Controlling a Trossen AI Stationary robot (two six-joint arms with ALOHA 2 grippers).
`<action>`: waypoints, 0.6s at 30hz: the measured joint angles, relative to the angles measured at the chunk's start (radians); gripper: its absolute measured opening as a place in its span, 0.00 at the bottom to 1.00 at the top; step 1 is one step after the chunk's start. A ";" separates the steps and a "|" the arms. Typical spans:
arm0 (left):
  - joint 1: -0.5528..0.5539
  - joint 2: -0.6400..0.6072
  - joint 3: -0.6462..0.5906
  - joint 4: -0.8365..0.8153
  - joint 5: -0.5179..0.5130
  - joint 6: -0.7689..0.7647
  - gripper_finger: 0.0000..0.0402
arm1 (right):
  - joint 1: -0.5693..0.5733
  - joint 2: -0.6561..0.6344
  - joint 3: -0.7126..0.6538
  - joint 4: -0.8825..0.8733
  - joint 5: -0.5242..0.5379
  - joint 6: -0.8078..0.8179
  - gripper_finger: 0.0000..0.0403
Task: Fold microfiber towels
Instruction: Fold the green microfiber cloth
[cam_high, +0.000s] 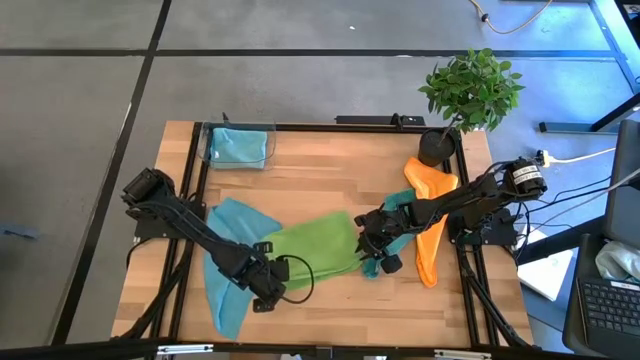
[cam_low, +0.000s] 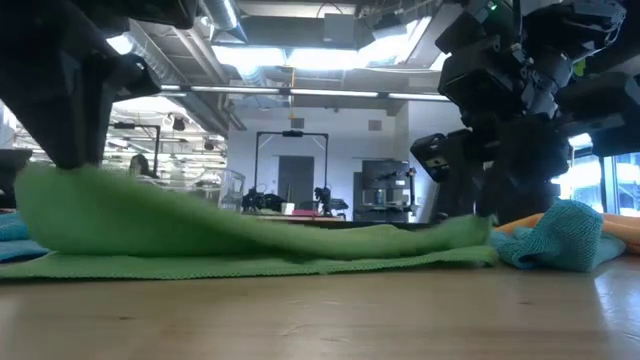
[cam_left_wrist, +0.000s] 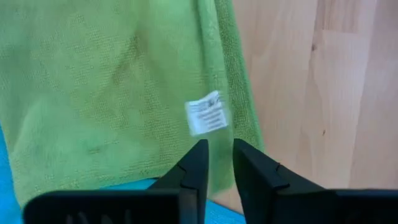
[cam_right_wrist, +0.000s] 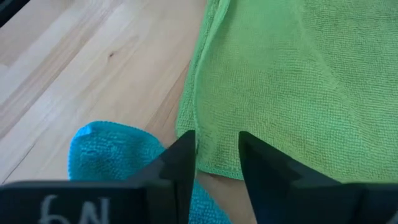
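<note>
**Green towel folded over at mid-table**

The lime green towel (cam_high: 315, 250) lies doubled on the wooden table (cam_high: 330, 170), between both arms. The left gripper (cam_left_wrist: 216, 163) hangs over its left edge, jaws narrowly parted, holding nothing. The right gripper (cam_right_wrist: 216, 155) hangs at its right edge, slightly parted, empty. A teal towel (cam_right_wrist: 112, 152) sits just beside it.

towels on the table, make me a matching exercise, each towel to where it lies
Towels:
1. lime green towel
2. orange towel
3. light blue towel
4. teal towel

Places:
A. in the clear bin at the table's far left
B. folded over mid-table between both grippers
C. draped beside the potted plant
D. bunched under the right arm

Pairs: 1-B, 2-C, 3-A, 4-D
</note>
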 joint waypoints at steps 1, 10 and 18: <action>0.000 -0.002 0.000 0.002 0.000 0.004 0.18 | 0.000 0.000 0.000 -0.001 0.000 0.000 0.33; 0.006 -0.004 0.000 0.040 0.041 0.015 0.22 | 0.000 0.000 0.000 -0.011 0.003 0.001 0.34; 0.029 -0.004 0.000 -0.081 -0.086 0.120 0.22 | 0.000 0.000 0.000 -0.017 0.002 0.026 0.34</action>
